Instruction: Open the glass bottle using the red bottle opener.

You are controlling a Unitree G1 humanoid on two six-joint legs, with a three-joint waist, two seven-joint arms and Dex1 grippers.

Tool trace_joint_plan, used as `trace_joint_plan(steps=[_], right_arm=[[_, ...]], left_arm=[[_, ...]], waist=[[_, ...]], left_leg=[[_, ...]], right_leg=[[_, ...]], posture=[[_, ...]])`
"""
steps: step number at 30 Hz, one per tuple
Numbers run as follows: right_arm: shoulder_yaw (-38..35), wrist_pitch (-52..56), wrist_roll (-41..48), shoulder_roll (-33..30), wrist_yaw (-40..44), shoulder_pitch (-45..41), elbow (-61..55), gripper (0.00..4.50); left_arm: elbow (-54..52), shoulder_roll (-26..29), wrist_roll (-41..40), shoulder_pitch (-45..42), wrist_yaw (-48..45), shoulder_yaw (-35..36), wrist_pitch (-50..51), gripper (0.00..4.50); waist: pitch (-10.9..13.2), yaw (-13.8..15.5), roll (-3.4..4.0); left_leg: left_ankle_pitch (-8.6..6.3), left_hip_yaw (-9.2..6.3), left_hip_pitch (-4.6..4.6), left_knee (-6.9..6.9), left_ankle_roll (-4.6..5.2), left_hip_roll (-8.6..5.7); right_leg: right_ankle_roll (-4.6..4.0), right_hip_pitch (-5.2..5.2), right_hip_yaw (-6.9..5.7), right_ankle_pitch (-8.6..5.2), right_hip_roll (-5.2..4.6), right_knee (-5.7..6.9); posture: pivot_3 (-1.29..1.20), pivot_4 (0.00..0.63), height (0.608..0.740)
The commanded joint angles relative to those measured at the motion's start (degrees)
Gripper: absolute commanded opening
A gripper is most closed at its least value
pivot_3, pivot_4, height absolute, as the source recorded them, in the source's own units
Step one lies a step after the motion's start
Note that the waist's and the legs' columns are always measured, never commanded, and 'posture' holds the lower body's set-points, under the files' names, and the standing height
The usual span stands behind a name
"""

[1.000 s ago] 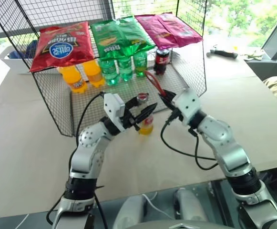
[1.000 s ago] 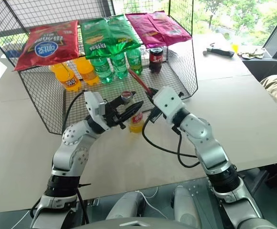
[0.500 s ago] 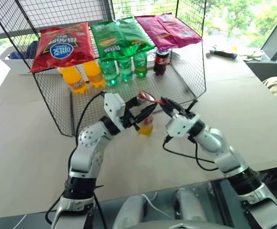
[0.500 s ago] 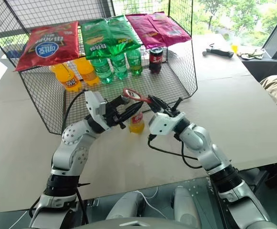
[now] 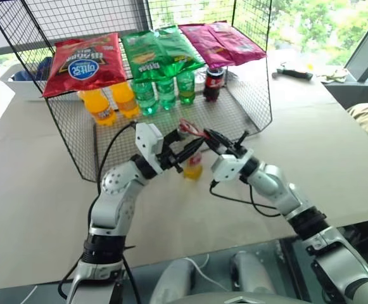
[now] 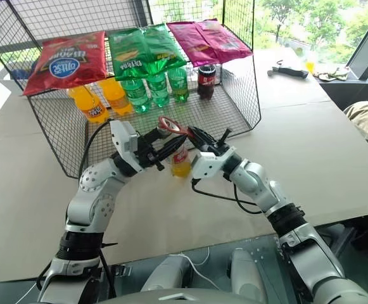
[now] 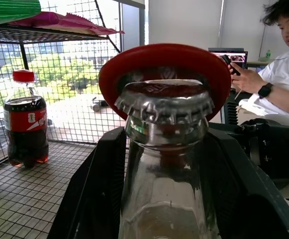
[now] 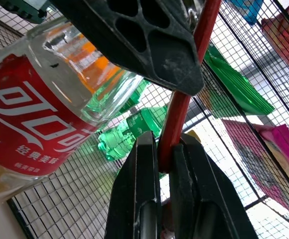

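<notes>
Paper-covered counter (image 5: 336, 145) carries a wire rack (image 5: 247, 107) of soda bottles with snack bags on top; just in front of the rack stands the glass bottle (image 5: 194, 166). The left hand (image 5: 185, 152) is clamped around its neck, fingers either side of the glass in the left wrist view. The right hand (image 5: 216, 140) has its fingers pressed together on the handle of the red bottle opener (image 5: 192, 128), whose oval head sits at the crown cap (image 7: 163, 102).

I judge the step in hand to be seating the opener on the cap. The next move calls for hooking the ring's lip under the cap's crimped edge, then levering upward while the left hand steadies the bottle.

Whether the lip has caught under the edge I cannot tell: the cap hides the contact. A person (image 7: 278, 74) sits beyond, partly cut off.
</notes>
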Motion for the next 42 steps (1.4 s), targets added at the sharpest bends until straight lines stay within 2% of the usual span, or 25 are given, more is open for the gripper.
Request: trace_joint_plan(steps=[1, 11, 17, 27, 37, 42], right_arm=[[4.68, -4.05, -4.33, 0.29, 1.08, -1.08, 0.5, 0.0], [1.22, -7.11, -11.85, -8.15, -4.78, -8.43, 3.11, 0.0], [0.78, -8.33, -15.03, -10.65, -8.03, -13.57, 4.89, 0.0], [-0.68, -9.14, -14.9, -11.71, -8.67, -17.88, 5.1, 0.0], [-2.17, -9.06, -14.68, -15.58, -10.62, -20.27, 6.78, 0.0], [-4.24, -8.41, -11.89, -15.66, -10.9, -20.16, 7.41, 0.0]], left_arm=[[0.5, -0.42, 0.21, -0.39, -0.48, -2.09, 0.59, 1.74], [1.34, -0.66, 0.3, -0.4, -0.81, -2.26, 0.5, 1.74], [2.25, -0.92, 0.38, -0.65, -1.07, -2.38, 0.1, 1.74], [2.95, -1.14, 0.48, -0.57, -1.17, -2.89, -0.43, 1.74], [3.15, -1.27, 0.54, -0.4, -1.35, -3.17, -0.59, 1.74], [3.19, -1.26, -0.03, -0.25, -1.33, -2.81, -0.06, 1.74]], waist=[[0.0, -0.03, 0.0], [0.0, -0.03, 0.0], [0.0, -0.02, 0.01], [0.03, -0.01, 0.03], [0.03, 0.09, 0.02], [0.03, 0.09, 0.02]], left_leg=[[0.0, 0.0, 0.01, 0.0, 0.0, 0.01], [0.0, 0.03, 0.02, 0.0, 0.0, 0.02], [0.0, 0.06, 0.01, -0.02, -0.01, 0.03], [0.0, 0.05, -0.01, -0.01, 0.0, 0.03], [-0.01, 0.05, -0.03, -0.05, 0.01, 0.03], [-0.01, 0.05, -0.03, -0.05, 0.01, 0.04]], right_leg=[[0.0, 0.01, 0.0, 0.0, 0.01, 0.01], [0.0, 0.0, 0.04, 0.0, 0.02, 0.01], [0.0, -0.01, 0.05, 0.0, 0.03, 0.0], [0.0, -0.01, 0.05, 0.0, 0.02, -0.02], [-0.01, -0.01, 0.07, -0.01, 0.02, -0.1], [-0.01, -0.01, 0.06, -0.01, 0.03, -0.09]], posture=[[0.0, 0.15, 0.74], [0.0, 0.15, 0.74], [0.0, 0.15, 0.74], [0.0, 0.15, 0.74], [0.0, 0.15, 0.74], [0.0, 0.15, 0.74]])
